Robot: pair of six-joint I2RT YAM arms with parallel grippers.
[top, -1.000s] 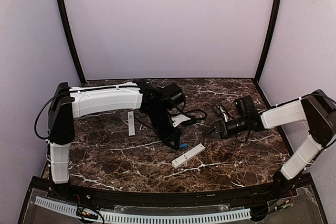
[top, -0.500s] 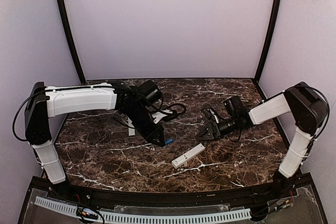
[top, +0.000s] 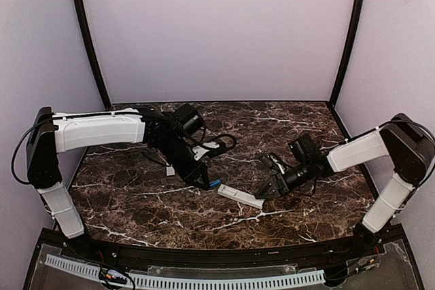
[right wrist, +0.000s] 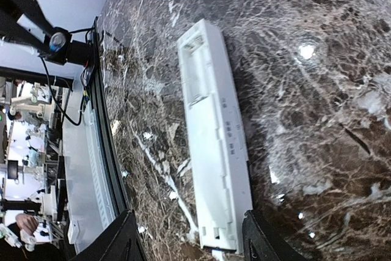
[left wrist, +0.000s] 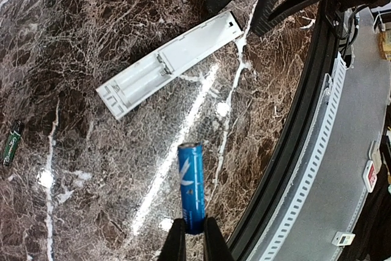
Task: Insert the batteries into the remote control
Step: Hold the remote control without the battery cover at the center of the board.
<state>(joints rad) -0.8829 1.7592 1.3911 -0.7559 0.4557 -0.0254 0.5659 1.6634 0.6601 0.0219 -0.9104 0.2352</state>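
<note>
The left gripper pinches a battery. The remote lies at 11 o'clock from it, slanting 8 to 2. The right gripper is open around the remote's end.

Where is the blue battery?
In the left wrist view, the blue battery is pinched in the left gripper, above the table near the white remote.

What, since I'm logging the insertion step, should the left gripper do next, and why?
Probably carry the battery pinched in the left gripper over the remote's bay: it lies empty, face up, the open right gripper straddling the remote's end.
</note>
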